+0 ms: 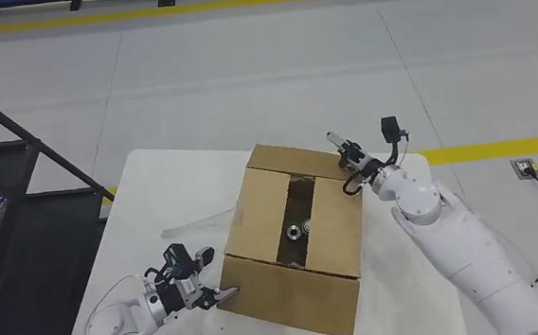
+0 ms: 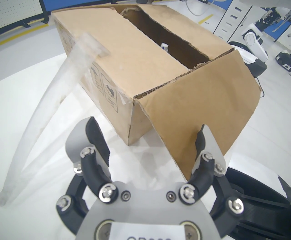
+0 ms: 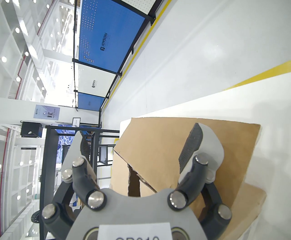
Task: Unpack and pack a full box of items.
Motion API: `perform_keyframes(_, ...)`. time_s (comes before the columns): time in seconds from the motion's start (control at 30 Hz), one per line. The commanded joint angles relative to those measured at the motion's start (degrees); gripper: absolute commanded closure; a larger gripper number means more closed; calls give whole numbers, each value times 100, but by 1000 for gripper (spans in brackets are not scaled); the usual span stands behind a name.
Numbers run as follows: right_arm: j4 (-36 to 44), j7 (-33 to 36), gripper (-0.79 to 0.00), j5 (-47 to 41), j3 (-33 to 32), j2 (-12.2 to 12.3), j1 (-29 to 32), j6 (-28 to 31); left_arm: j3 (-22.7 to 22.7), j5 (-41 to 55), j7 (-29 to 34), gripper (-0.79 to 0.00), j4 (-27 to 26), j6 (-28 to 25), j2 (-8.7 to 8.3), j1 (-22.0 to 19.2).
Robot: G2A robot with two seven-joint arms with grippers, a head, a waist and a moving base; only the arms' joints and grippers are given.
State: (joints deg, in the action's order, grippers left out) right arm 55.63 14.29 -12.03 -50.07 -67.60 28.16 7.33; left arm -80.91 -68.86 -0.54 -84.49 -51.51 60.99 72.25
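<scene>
Cardboard box (image 1: 336, 229) (image 2: 127, 52) (image 3: 159, 145) sits mid white table (image 1: 167, 194) (image 2: 22, 91), long axis running near-to-far from the robot, skewed a bit so the far end leans right. Opening faces up. Two long top flaps are nearly closed, with a dark gap down the middle. Through the gap: a round metallic item (image 1: 294, 230) in the top view and a small white cap (image 2: 164, 46) in the left wrist view. The near end flap (image 2: 200, 102) is folded outward and hangs down. A clear tape strip (image 2: 52, 97) is peeled off the box's top edge and arcs down to the table. Floor is light grey with a yellow line (image 1: 496, 150), a black frame (image 1: 7, 217) stands left of the table, and blue panels (image 3: 109, 43) are in the room behind. Left gripper (image 1: 217, 274) (image 2: 147, 123) is at the box's near left corner, low over the table, fingers spread wide, holding nothing. One pad (image 2: 200, 138) sits right at the hanging flap's lower edge; can't tell if it touches. Right gripper (image 1: 337, 151) (image 3: 137, 129) is at the far right corner of the box, fingers wide apart, nothing gripped, one finger (image 3: 193, 145) over the far end flap.
</scene>
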Motion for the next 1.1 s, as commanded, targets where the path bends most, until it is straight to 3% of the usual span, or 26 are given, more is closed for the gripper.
perform_keyframes(0.0, 81, 97, -785, -23, -56, -6, 75, 380, -32, -2, -62, -785, -83, 20, -10, 34)
perform_keyframes(0.2, 1194, 860, -785, 20, -314, 111, 596, 955, -301, 112, -449, -785, -433, 148, -48, 268)
perform_keyframes(0.37, 2280, 1789, -785, 240, -397, 225, 1028, 383, -529, 217, -672, -785, -603, 849, -43, 465)
perform_keyframes(0.47, 2517, 2211, -785, 410, -266, 225, 1080, -182, -524, 325, -714, -785, -595, 1102, -27, 511)
perform_keyframes(0.6, 2375, 2290, -785, 551, 37, 123, 949, -685, -540, 372, -764, -785, -611, 1159, -26, 553)
perform_keyframes(0.8, 1710, 2048, -785, 370, 495, -146, 611, -882, -572, 298, -854, -785, -704, 1191, -33, 660)
perform_keyframes(0.93, 1171, 1935, -785, 136, 743, -363, 351, -731, -621, 231, -906, -785, -796, 1132, -47, 750)
perform_keyframes(1.07, 742, 2158, -785, -448, 727, -514, 179, -186, -633, 165, -901, -785, -877, 1088, -57, 807)
